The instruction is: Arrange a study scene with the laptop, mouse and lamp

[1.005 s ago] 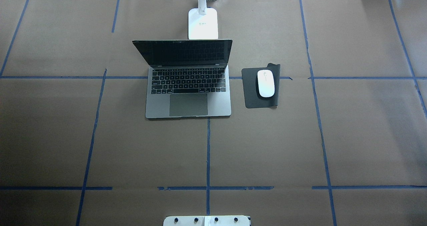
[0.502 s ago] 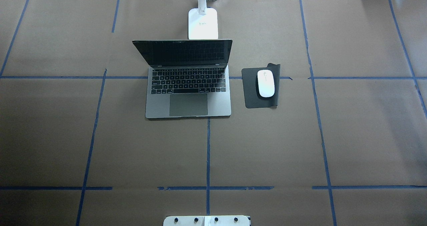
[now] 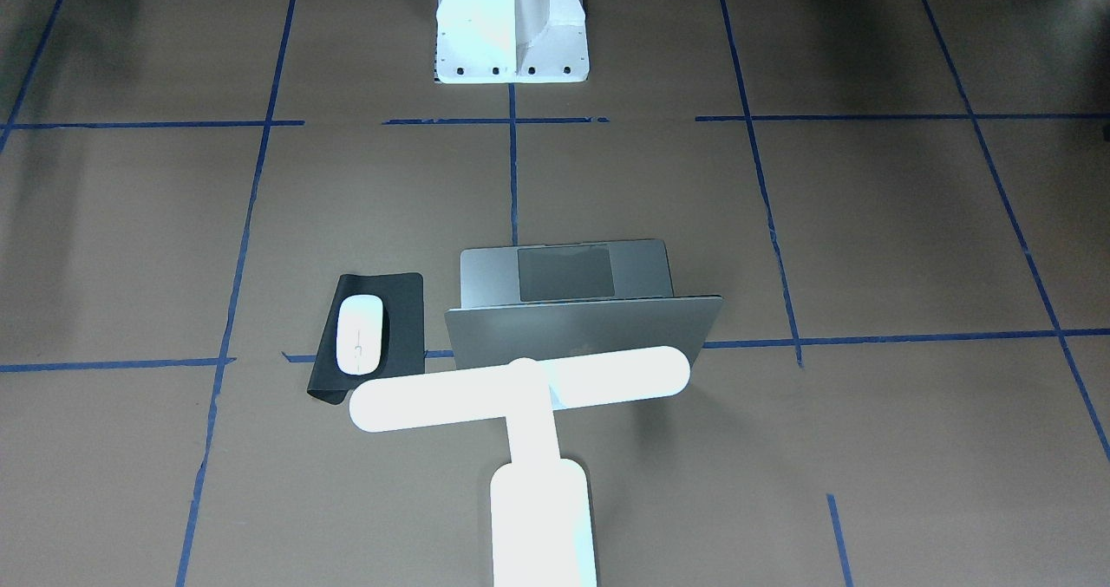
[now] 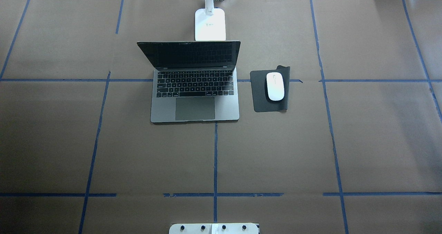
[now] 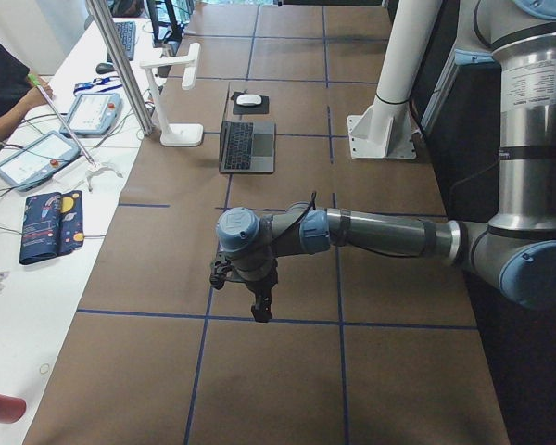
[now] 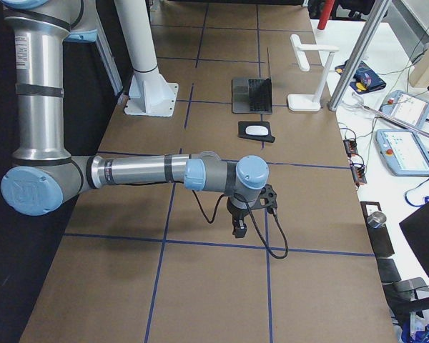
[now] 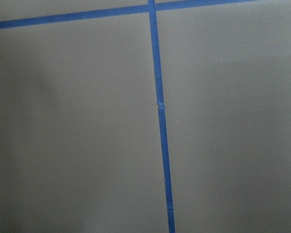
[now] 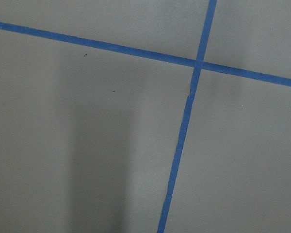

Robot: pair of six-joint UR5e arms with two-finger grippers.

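The open silver-grey laptop (image 4: 195,99) sits at the table's far middle, screen up. Directly behind it stands the white T-shaped lamp (image 4: 210,25), whose bar (image 3: 520,388) hangs over the lid in the front-facing view. The white mouse (image 4: 275,86) lies on a black mat (image 4: 259,95) to the laptop's right. My left gripper (image 5: 259,301) shows only in the exterior left view, pointing down over bare table far from the objects. My right gripper (image 6: 239,227) shows only in the exterior right view, likewise far off. I cannot tell whether either is open or shut. Both wrist views show only brown paper and blue tape.
The white bolted pedestal (image 3: 512,41) stands at the robot's side of the table. Blue tape lines grid the brown paper. Beyond the far edge a white desk holds tablets (image 5: 37,158) and cables, with a person's arm (image 5: 0,83) there.
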